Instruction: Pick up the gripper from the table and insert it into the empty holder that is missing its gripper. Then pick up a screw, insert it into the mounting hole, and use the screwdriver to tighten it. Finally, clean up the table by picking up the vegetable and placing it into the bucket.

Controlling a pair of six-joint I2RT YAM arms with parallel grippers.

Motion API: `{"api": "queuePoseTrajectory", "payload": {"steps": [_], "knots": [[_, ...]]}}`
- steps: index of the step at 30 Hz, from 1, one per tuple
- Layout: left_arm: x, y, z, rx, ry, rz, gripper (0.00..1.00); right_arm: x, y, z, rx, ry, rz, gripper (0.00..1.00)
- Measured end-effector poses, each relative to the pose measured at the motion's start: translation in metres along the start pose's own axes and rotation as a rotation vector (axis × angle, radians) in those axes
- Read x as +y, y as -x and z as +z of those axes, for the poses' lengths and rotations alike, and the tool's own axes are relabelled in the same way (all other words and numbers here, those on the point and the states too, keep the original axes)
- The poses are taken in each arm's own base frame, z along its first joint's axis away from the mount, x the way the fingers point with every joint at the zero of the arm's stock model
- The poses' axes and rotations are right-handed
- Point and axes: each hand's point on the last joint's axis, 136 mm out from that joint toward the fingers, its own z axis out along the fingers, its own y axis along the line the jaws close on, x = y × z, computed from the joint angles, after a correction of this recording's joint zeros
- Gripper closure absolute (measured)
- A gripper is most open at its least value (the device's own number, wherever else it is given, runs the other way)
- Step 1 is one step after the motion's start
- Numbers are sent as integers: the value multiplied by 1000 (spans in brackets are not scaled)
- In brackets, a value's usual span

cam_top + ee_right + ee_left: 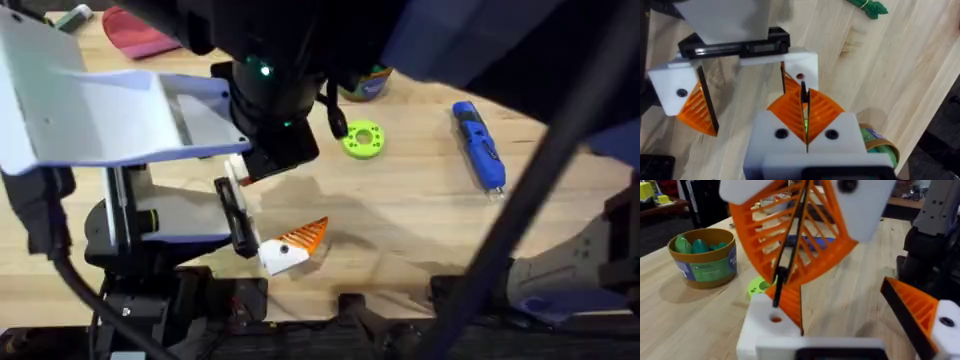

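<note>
The right gripper (pixel 805 107) is pinching its orange pads fully together on a thin black rod (pixel 790 240), which is pointing down at the mounting hole (pixel 775 318) in the holder (pixel 760 330). The rod's tip is still short of that hole. The fingertip (pixel 788 82) is standing in the holder, right beside the hole and just under the right gripper. The holder is one finger of the left gripper (pixel 840 292), which is gaping wide with nothing between its fingers.

The screwdriver (pixel 478 145) is lying on the pale wooden table (pixel 420 230), well apart from both grippers. A lime ring (pixel 362 140) is lying between it and the arms. The bucket (pixel 705 262) is standing nearby with green toys inside. The vegetable (pixel 867 7) is lying on bare wood, apart from the bucket. A red cloth (pixel 135 35) is lying at the far left. Dark furniture is standing past the table's edge.
</note>
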Motion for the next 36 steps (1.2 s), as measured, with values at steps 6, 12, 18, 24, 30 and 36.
{"api": "queuePoseTrajectory", "payload": {"steps": [6, 12, 18, 24, 30, 36], "knots": [[0, 0, 0, 0, 0, 0, 15, 0, 0, 6, 10, 8, 0, 995], [0, 0, 0, 0, 0, 0, 16, 0, 0, 6, 11, 8, 0, 995], [0, 0, 0, 0, 0, 0, 15, 0, 0, 6, 11, 8, 0, 995], [0, 0, 0, 0, 0, 0, 15, 0, 0, 6, 11, 8, 0, 995], [0, 0, 0, 0, 0, 0, 15, 0, 0, 7, 12, 9, 0, 995], [0, 0, 0, 0, 0, -1, 15, 0, 0, 7, 12, 9, 0, 995]]}}
